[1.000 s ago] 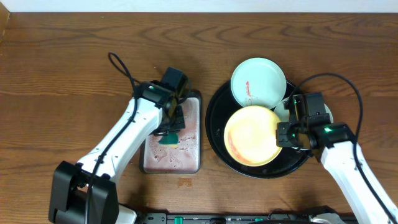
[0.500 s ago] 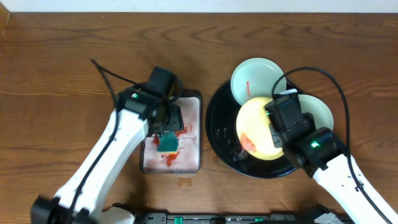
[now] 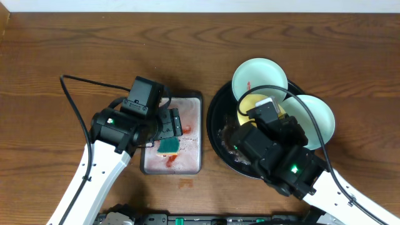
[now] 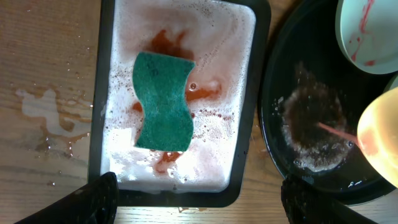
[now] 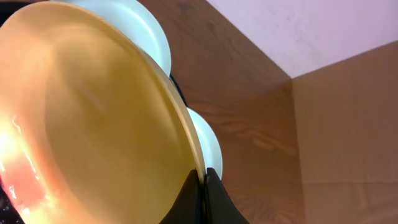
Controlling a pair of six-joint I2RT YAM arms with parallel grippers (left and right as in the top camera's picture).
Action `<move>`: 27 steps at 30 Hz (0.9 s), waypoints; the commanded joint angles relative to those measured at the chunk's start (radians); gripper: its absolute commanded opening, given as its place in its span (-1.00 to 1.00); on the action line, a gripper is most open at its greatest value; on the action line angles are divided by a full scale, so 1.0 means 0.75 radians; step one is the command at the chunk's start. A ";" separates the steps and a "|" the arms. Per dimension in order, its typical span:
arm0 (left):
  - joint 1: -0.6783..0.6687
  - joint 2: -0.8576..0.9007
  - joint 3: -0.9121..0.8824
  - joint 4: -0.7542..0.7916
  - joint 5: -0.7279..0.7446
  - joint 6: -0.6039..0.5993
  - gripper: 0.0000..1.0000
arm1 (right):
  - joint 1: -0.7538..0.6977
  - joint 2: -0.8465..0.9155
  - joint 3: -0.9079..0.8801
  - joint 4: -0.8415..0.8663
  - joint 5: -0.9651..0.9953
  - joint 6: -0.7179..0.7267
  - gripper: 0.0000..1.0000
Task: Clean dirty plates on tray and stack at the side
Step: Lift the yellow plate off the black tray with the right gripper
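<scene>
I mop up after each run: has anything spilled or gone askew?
Yes. Water is splashed on the tabletop left of the pan, foam pools on the tray, and the right pincer holds the yellow plate tilted by its rim.

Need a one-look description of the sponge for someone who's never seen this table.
On the wood table, find the big round black tray; just left of it in the overhead view sits a small rectangular pan of pinkish foam. The sponge lies flat in that foam, the only green thing in sight, with wavy sides.
</scene>
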 commanded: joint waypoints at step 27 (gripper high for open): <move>0.006 -0.001 0.006 -0.008 0.004 0.006 0.69 | 0.157 -0.019 0.025 -0.027 0.246 -0.089 -0.98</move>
